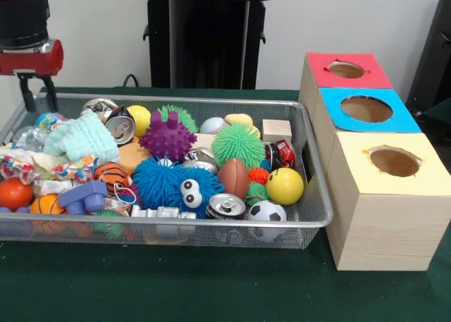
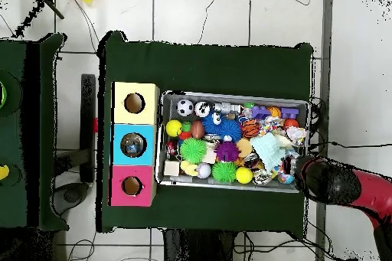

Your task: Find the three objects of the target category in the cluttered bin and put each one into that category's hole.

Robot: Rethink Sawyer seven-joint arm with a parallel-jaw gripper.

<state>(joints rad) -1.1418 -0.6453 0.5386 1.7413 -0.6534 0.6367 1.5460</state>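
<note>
A wire mesh bin (image 1: 211, 101) (image 2: 302, 103) holds a jumble of toys. Balls show among them: a yellow ball (image 1: 285, 186), a soccer ball (image 1: 266, 212), a brown football (image 1: 233, 177) and a baseball (image 1: 212, 125). Drink cans (image 1: 225, 206) (image 1: 120, 125) lie there too, along with purple (image 1: 168, 139) and green (image 1: 238, 144) spiky balls. My gripper (image 1: 37, 96) (image 2: 308, 172) hangs open and empty above the bin's far left corner in the front view. Beside the bin stand red (image 1: 373, 75), blue (image 1: 405, 118) and yellow (image 1: 352, 160) boxes, each with a round hole.
A blue fuzzy toy with eyes (image 1: 169, 183), a mint cloth (image 1: 84, 139), a wooden cube (image 1: 276, 130) and a purple block (image 1: 83, 197) crowd the bin. Something grey shows inside the blue box's hole (image 2: 133, 145). Green cloth covers the table (image 1: 211, 287).
</note>
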